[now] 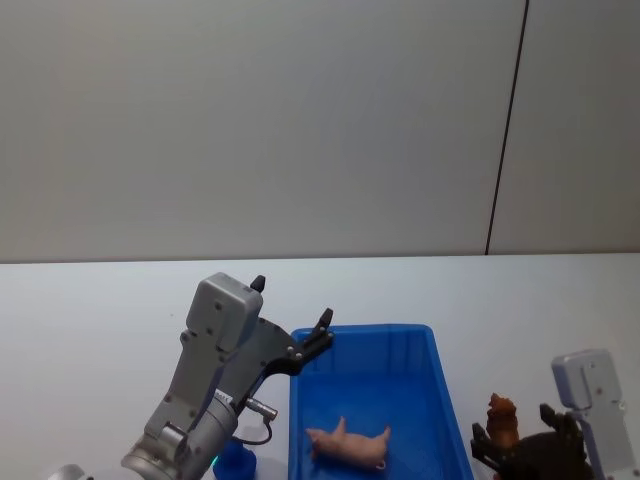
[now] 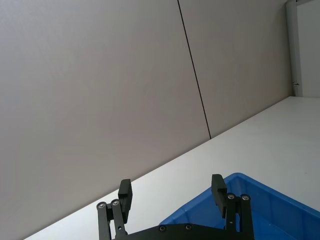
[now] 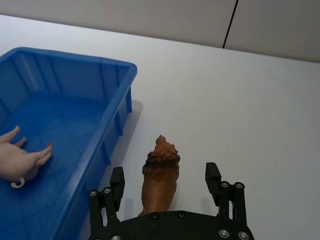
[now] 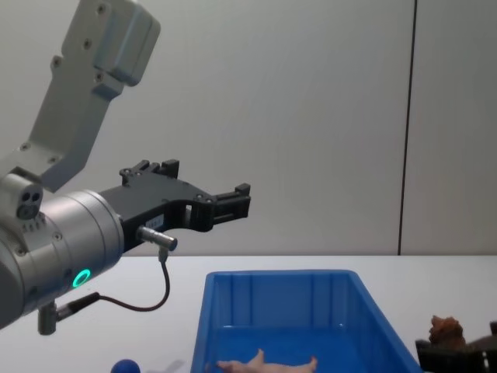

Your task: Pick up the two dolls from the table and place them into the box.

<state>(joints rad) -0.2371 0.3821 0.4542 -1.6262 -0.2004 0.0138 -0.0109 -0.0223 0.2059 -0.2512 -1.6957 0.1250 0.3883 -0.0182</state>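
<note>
The pale pink doll lies on the floor of the blue box. The brown lion doll stands upright on the white table, just right of the box. My right gripper is open, one finger on each side of the lion with gaps between. My left gripper is open and empty, raised by the box's far left corner.
A small blue ball rests on the table left of the box, under my left arm. A plain wall with a dark vertical seam stands behind the table. White tabletop stretches beyond and right of the box.
</note>
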